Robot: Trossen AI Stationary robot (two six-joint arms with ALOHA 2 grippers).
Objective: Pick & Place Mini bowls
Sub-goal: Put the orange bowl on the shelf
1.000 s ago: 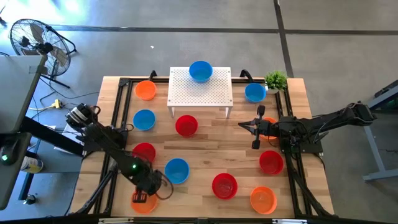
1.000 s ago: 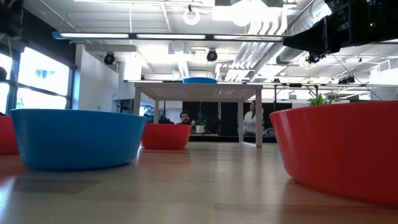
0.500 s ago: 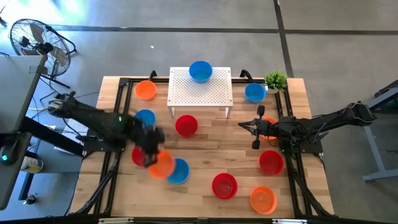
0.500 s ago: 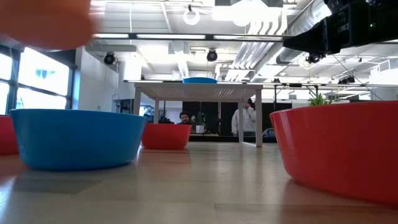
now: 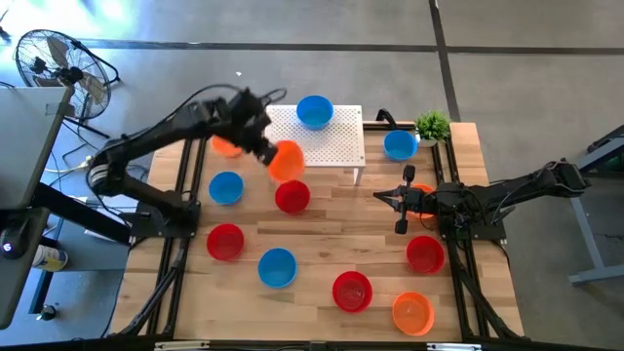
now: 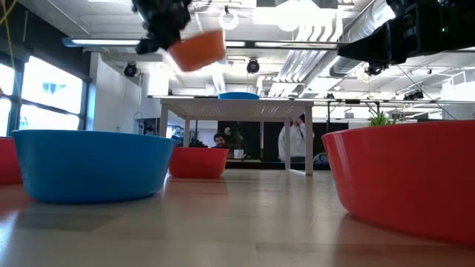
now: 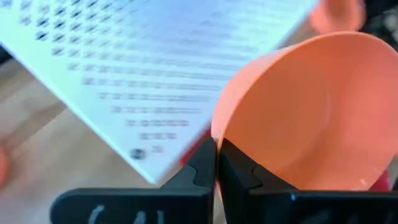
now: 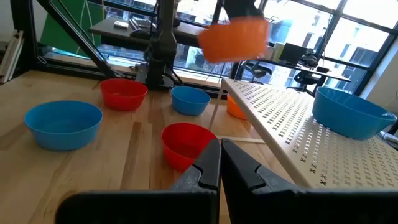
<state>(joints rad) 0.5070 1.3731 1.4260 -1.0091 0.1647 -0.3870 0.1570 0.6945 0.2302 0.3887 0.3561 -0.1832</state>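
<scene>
The left gripper [image 5: 265, 148] was up in the air at the white stand's [image 5: 336, 146] left edge, fingers pinched on the rim of an orange bowl [image 5: 287, 161], which hung clear of the table [image 5: 322, 229], above stand height in the low view. A blue bowl [image 5: 314, 111] sat at the stand's back edge, leaving most of the perforated top bare. A red bowl [image 5: 292, 197] sat just in front of the stand, and the other bowls were scattered around it with wide bare strips of wood between them. The right gripper [image 5: 398, 205] waited to the stand's right, jaws together, holding nothing.
</scene>
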